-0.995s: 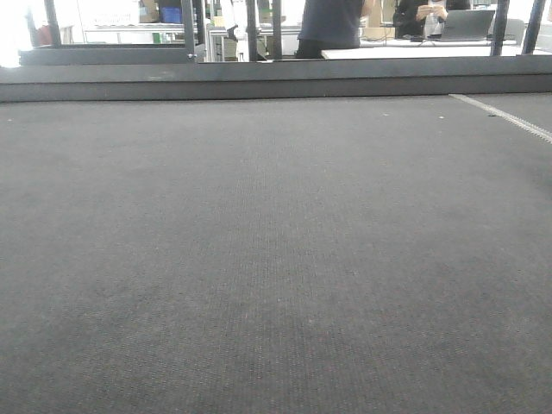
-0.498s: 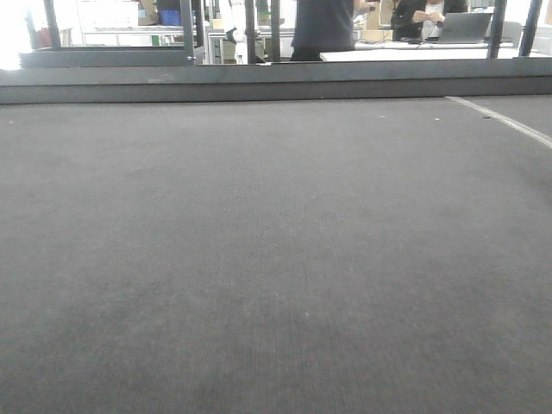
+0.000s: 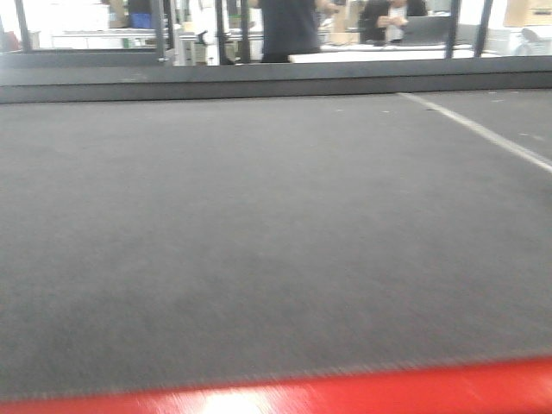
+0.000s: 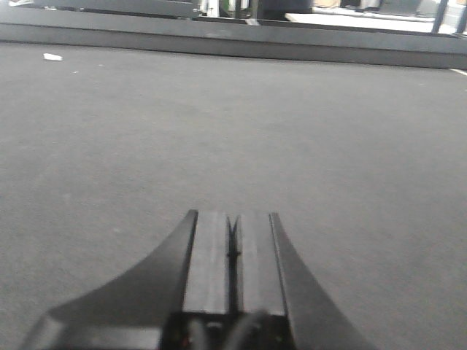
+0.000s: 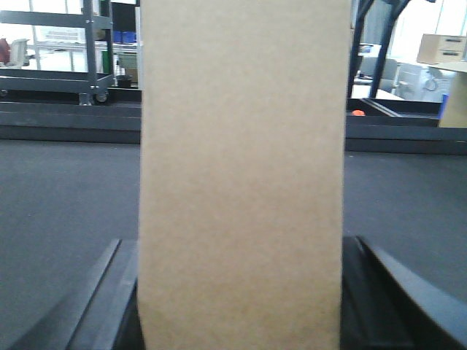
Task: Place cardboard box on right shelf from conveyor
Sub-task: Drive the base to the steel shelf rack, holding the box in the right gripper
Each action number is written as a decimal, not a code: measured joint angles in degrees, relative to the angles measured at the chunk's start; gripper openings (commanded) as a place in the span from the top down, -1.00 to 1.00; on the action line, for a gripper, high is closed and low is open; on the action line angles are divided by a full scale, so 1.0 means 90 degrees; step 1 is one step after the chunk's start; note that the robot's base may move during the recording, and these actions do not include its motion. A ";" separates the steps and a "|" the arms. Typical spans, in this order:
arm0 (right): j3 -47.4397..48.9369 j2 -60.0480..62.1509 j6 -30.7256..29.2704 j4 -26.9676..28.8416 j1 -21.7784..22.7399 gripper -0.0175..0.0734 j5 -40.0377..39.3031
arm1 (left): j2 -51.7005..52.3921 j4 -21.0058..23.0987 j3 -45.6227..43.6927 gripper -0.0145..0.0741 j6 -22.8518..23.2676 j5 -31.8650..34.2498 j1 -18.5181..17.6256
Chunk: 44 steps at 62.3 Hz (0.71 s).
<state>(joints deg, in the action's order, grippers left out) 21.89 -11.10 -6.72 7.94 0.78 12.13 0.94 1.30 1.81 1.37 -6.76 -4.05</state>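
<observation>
The cardboard box [image 5: 241, 168] is plain tan and fills the middle of the right wrist view, standing upright between the dark fingers. My right gripper [image 5: 241, 244] is shut on it, one finger pressed to each side. The conveyor [image 3: 259, 216] is a wide dark grey woven belt that spreads across the front view and lies under both wrists. Low over the belt, my left gripper [image 4: 233, 216] is shut with nothing in it. The right shelf is out of view. Neither gripper nor the box shows in the front view.
A dark rail [image 3: 259, 82] borders the belt's far side, with people at a table [image 3: 289, 26] behind it. A white seam [image 3: 483, 129] crosses the belt at right. A red strip [image 3: 345, 392] runs along the bottom edge. A wheeled rack [image 5: 91, 51] stands far left.
The front view has swung: the background and white seam slid left, and a red strip has come into view along the bottom edge.
</observation>
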 measured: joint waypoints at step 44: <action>0.0000 0.0004 0.0000 0.0000 0.0000 0.45 0.0000 | 0.0000 0.0000 0.0000 0.94 0.0000 0.0000 0.0000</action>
<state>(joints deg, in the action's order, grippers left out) 21.89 -11.06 -6.72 7.94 0.78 12.13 0.94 1.30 1.81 1.37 -6.76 -4.05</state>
